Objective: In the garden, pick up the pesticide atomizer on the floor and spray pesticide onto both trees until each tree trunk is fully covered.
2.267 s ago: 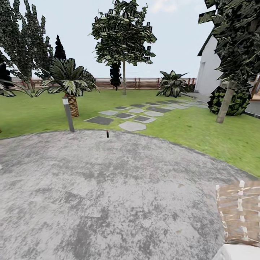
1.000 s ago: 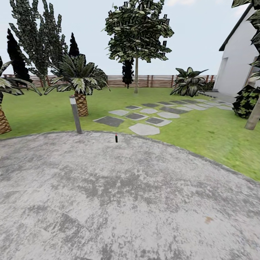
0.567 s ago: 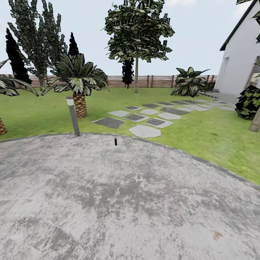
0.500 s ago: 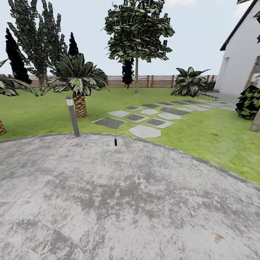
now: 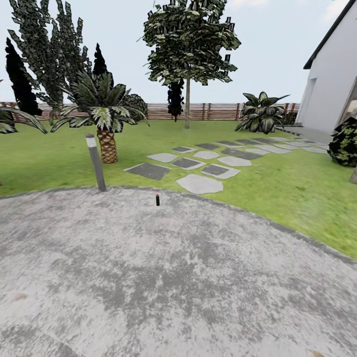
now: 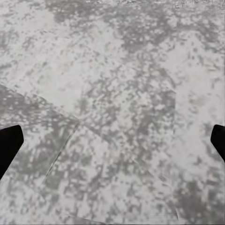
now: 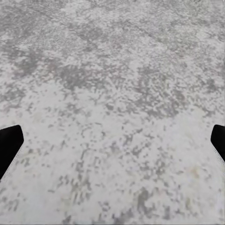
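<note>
pavement [image 5: 173, 277] of mottled grey fills the lower half of your head view, and on it, just left of centre near its far curved edge, stands the pesticide atomizer [image 5: 157, 200], a small dark upright canister with a red top. you cannot tell what it holds. a grey bollard post [image 5: 95, 162] stands to its left at the lawn's edge, a short palm [image 5: 105, 121] behind that. stepping stones [image 5: 201, 183] cross the lawn [image 5: 277, 183] toward the white house [image 5: 334, 79] at upper right. a tall tree [image 5: 187, 101] rises at upper centre before the slat fence [image 5: 213, 111]. your left gripper [image 6: 112, 143] and right gripper [image 7: 112, 143] both hang wide apart over bare pavement, holding nothing.
</note>
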